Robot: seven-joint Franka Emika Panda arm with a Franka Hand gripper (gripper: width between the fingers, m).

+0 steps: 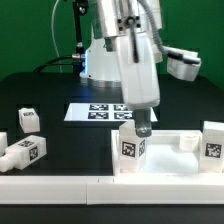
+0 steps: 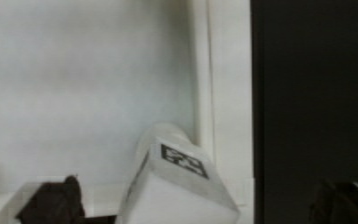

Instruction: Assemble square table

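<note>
The white square panel (image 1: 170, 152) lies at the exterior view's front right. One tagged white leg (image 1: 131, 146) stands upright at its near-left corner, and a second leg (image 1: 213, 140) stands at its right side. My gripper (image 1: 143, 127) hangs just above the first leg. In the wrist view that leg (image 2: 179, 172) sits between my dark fingertips (image 2: 55, 202), with gaps on both sides. The gripper (image 2: 201, 206) is open and holds nothing. The panel's surface (image 2: 69, 90) and raised rim (image 2: 226, 80) fill the left two-thirds of that view. Two more legs (image 1: 28, 120) (image 1: 26, 152) lie on the black table at the left.
The marker board (image 1: 97, 111) lies flat behind the panel, near the robot base. A long white rail (image 1: 90, 186) runs along the front edge. Another white part (image 1: 3, 140) shows at the exterior view's far left edge. A short white cylinder (image 1: 187, 141) sits on the panel.
</note>
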